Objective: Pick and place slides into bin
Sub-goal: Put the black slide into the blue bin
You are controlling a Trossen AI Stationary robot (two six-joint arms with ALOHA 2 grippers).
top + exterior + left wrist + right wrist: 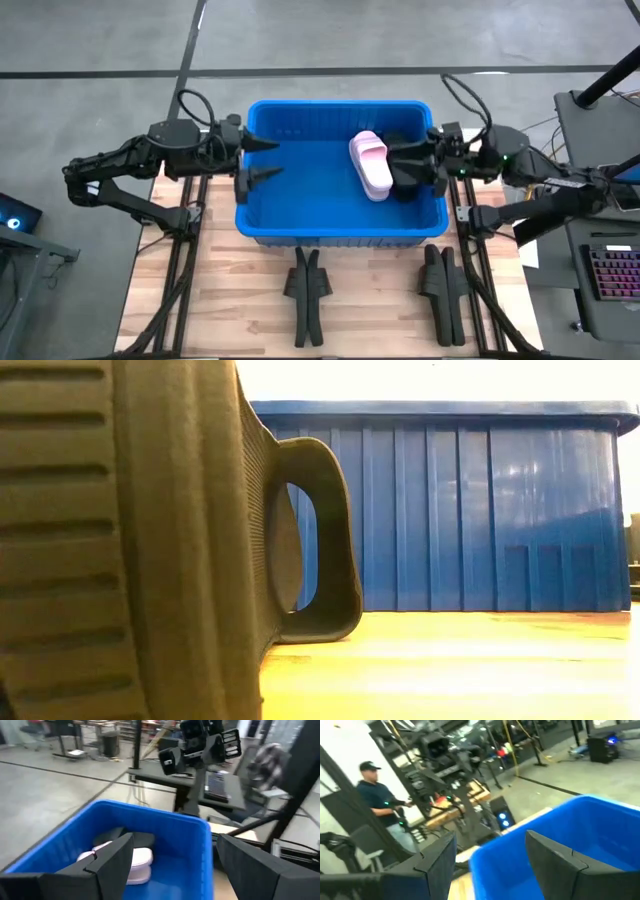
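Already binned: pink rubber slides (pixel 370 165), in big blue ribbed plastic bin (pixel 340 228)
Left gripper (pixel 258 160): spread wide, empty, over bin's left rim
Right gripper (pixel 405 165): at right rim, jaws parted, nothing held, having let go
Still waiting: black rubber slides (pixel 307 290), desk's front edge

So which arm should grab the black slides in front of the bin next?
Either could, one pair each. The left claw hangs open over the bin's left wall, nearer the left black pair; the right claw, also open, is nearer the right black pair. Pink slides already lie inside.
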